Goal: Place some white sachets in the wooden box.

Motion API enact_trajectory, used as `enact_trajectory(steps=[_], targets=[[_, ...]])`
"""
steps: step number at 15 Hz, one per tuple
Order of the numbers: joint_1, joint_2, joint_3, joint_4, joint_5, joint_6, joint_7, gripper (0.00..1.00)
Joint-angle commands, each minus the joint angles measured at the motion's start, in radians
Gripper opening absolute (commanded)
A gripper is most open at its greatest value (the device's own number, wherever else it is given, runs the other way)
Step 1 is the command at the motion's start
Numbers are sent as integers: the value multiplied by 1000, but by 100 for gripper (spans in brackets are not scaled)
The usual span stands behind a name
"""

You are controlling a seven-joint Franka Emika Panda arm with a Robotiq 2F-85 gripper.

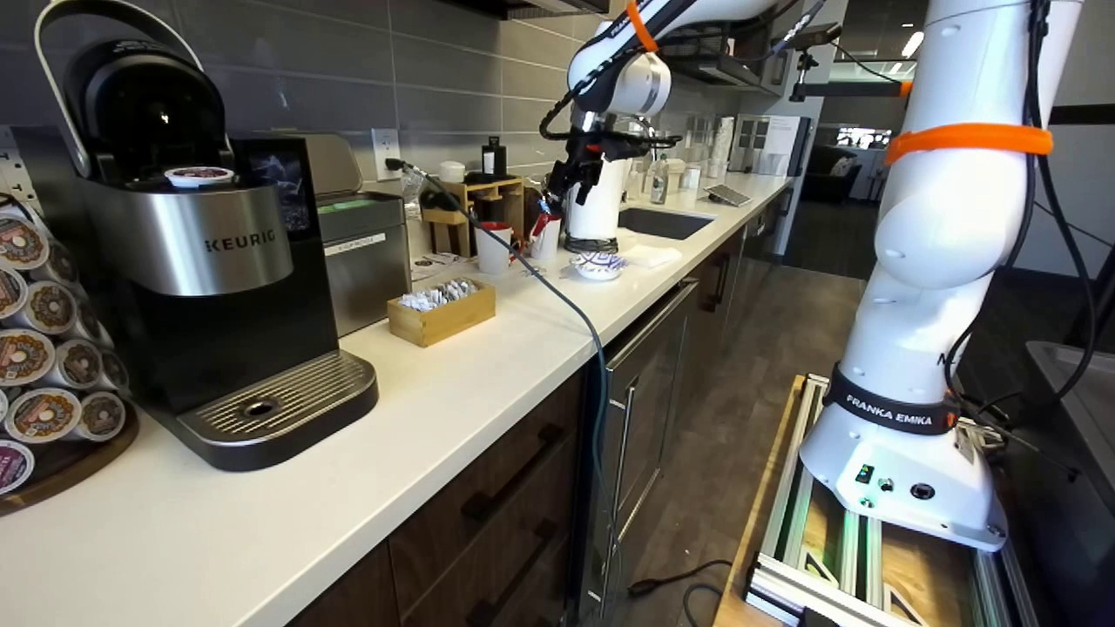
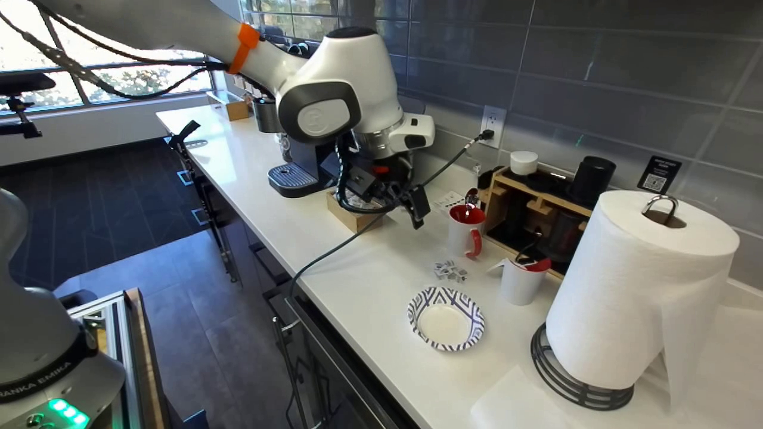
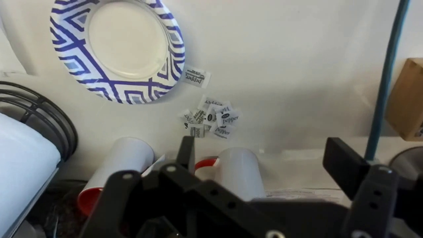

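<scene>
The white sachets (image 3: 214,117), printed "pepper", lie in a loose pile on the counter in the wrist view. They also show in an exterior view (image 2: 450,271). A single sachet (image 3: 197,76) lies partly under the bowl's edge. The pale wooden box (image 1: 462,319) stands near the coffee machine and holds many white packets (image 1: 438,294). It shows at the right edge of the wrist view (image 3: 404,99), and the arm partly covers it in an exterior view (image 2: 351,218). My gripper (image 3: 262,152) is open and empty, above the counter, with its fingers wide apart.
A blue-patterned bowl (image 2: 419,310) sits near the sachet pile. Two white-and-red mugs (image 2: 464,235) (image 2: 520,283) and a paper towel roll (image 2: 644,298) stand close by. A cable (image 1: 557,292) crosses the counter by the box. The coffee machine (image 1: 253,252) stands beyond the box.
</scene>
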Motion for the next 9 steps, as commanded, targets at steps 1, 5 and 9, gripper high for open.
enact_trajectory(steps=[1,5,9], targets=[[-20,136,11,118,-22,-30,-36,100],[-54,241,39,226,4,-66,-79,100],[-77,328,64,322,-10,-101,-84,100]])
